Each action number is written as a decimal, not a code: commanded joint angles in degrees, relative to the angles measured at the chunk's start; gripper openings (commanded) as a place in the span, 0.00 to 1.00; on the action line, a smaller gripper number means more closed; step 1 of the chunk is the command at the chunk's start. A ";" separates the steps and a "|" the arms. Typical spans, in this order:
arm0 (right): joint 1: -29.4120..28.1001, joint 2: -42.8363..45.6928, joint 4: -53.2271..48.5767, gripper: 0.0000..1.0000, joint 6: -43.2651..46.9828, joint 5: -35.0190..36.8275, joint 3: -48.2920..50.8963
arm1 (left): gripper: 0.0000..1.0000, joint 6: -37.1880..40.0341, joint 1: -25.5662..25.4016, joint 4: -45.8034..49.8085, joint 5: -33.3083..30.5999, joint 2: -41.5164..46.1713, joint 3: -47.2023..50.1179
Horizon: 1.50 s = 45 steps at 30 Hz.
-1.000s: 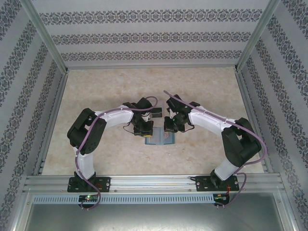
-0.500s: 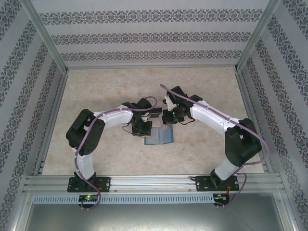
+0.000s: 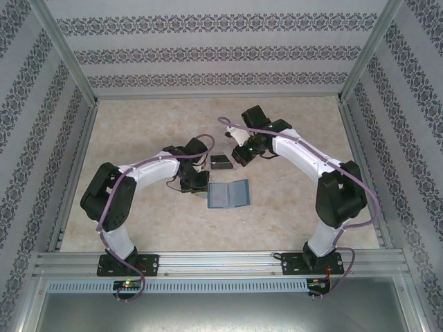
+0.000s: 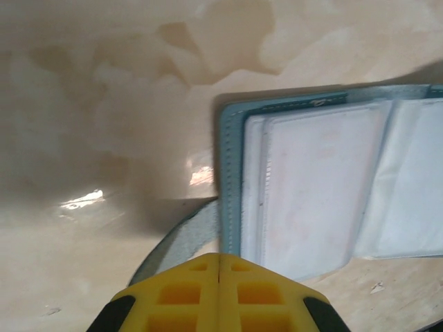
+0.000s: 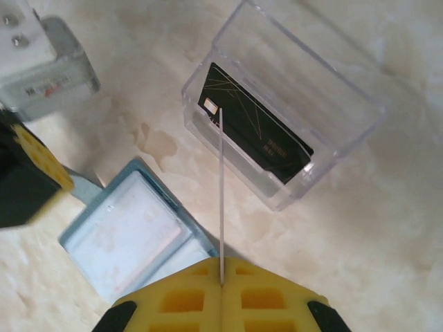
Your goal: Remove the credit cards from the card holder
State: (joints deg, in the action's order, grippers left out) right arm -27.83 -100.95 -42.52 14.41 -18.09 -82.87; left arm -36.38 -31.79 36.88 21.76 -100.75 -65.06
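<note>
**A:** Entry. Where is the card holder (image 3: 228,195)?

**B:** I see it lying open and flat near the middle of the table (image 3: 138,124), slightly toward the near edge. In my left wrist view its pale inner pockets (image 4: 311,187) face up inside a teal border.

**A:** And the cards?

**B:** One black card (image 5: 256,135) lies inside a clear box (image 5: 325,90), which sits just beyond the holder toward the far edge. A second, the held card (image 5: 221,194), shows edge-on as a thin white line. It runs out from the fingertips, and its far tip lines up with the end of the black card in the box.

**A:** Pincers?

**B:** The right gripper (image 5: 221,283) is clamped on that held card, above the right end of the box. The left gripper (image 4: 219,266) has its yellow fingers pressed together at the holder's left edge. The tab strap (image 4: 181,238) curves in under its tips, and I cannot tell whether the strap is pinched.

**A:** Contact between the arms?

**B:** They are apart, one on each side of the holder.
</note>
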 commanded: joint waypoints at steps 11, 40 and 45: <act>0.93 -15.28 -19.02 0.00 35.35 2.31 -23.01 | 0.02 -1.27 4.08 -1.64 -0.93 6.63 7.86; -1.14 -39.65 -37.75 0.00 46.22 4.69 -58.02 | 0.02 -3.63 5.34 -1.24 -2.32 11.44 11.95; -1.91 -41.12 -38.38 0.00 46.22 5.09 -58.02 | 0.02 -3.52 5.46 -1.37 -2.17 11.63 12.55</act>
State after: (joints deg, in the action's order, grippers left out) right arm -28.95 -140.42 -78.13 58.98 -12.84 -139.15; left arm -39.29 -27.07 35.88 20.45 -90.65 -53.49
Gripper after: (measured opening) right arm 0.067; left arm 0.046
